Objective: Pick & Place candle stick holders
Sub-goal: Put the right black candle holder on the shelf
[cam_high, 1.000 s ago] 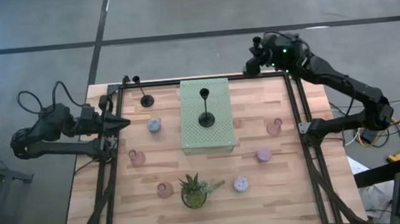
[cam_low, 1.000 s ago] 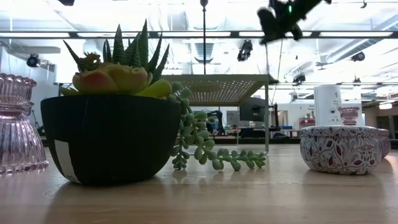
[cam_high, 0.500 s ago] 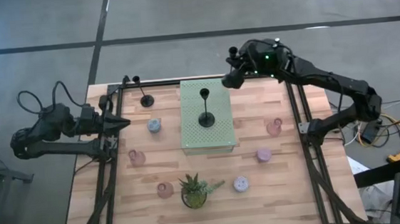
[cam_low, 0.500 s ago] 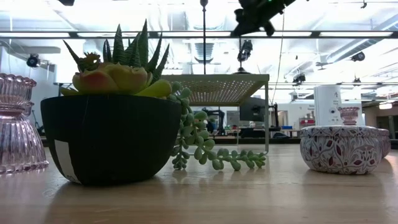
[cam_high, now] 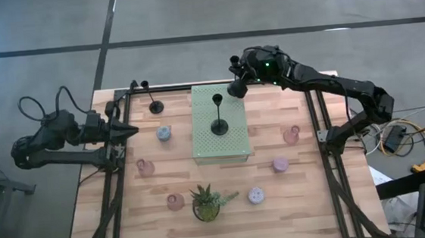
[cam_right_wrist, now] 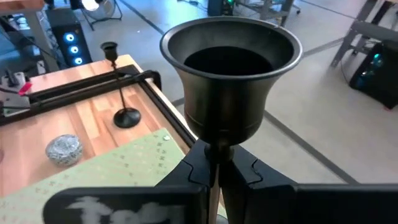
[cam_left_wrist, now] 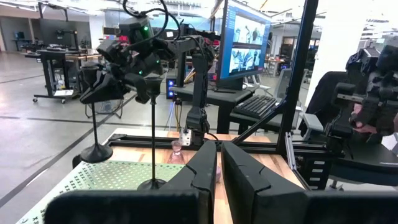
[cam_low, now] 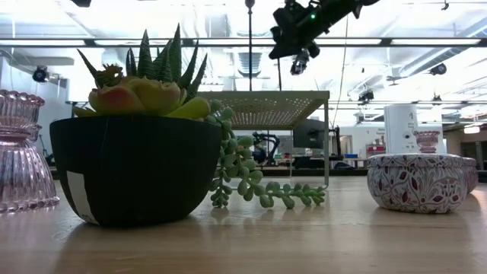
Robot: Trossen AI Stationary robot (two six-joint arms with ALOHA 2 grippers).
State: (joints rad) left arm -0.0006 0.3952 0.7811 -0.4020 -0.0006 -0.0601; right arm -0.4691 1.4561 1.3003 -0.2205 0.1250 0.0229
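Note:
My right gripper is shut on a tall black candle stick holder and holds it in the air over the far right corner of the green perforated stand. A second black holder stands on that stand by its disc base. A third stands on the table at the far left. Squat pastel cups sit on the wood: blue, pink, lilac. My left gripper waits shut at the table's left edge. My right gripper pinches the slim stem just under the cup top between its two fingers. The fingers come from the table's right, slanting a little downward, and lie across the stem. The holder hangs upright, its disc base clear of the stand.
A green potted plant stands near the front middle, with more cups around it. Black frame rails run along the table's sides. A person sits in front of the table.
My right gripper has carried the black holder along the far edge toward the table's left and slightly down, from beyond the far right corner to above the stand's far right corner. It has tipped further downward. The holder stays upright.

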